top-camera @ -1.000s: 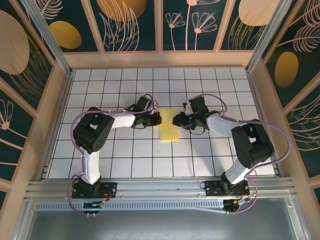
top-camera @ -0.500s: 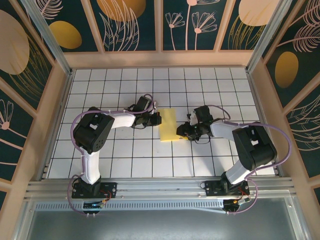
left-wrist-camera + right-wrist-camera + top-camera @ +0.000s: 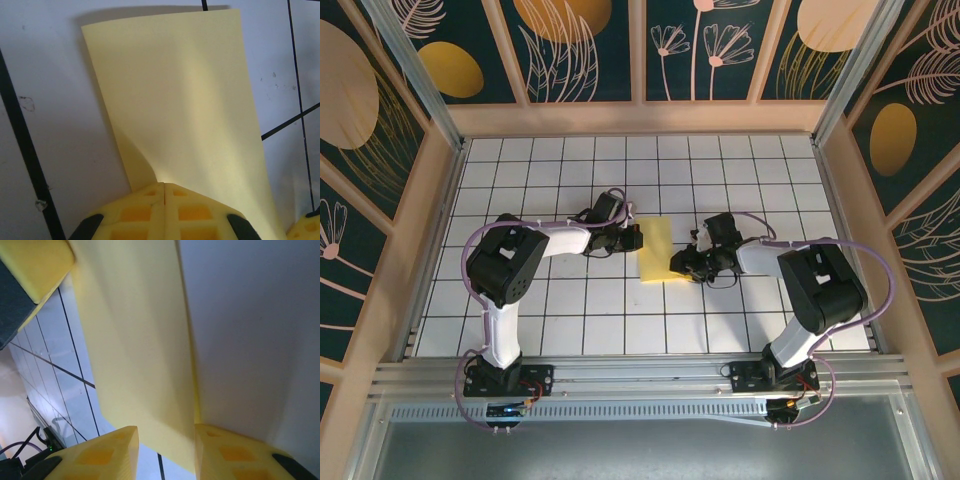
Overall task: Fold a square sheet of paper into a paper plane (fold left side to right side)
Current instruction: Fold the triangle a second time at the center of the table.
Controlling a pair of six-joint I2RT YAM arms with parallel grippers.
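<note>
Paper [image 3: 655, 250]: folded to a narrow upright strip, lying on the table [image 3: 570, 310] with its lower right part bowed up, at the centre of the overhead view, between the two arms.

Left gripper [image 3: 634, 238]: closed, with its tips bearing on the strip's left edge. The sheet is seen face-on and is not pinched in the seam.

Right gripper [image 3: 678, 266]: at the strip's lower right corner, jaws partly apart and astride the paper's edge.

White grid table [image 3: 520, 320] — floral walls [image 3: 590, 50] (dark teal).
</note>
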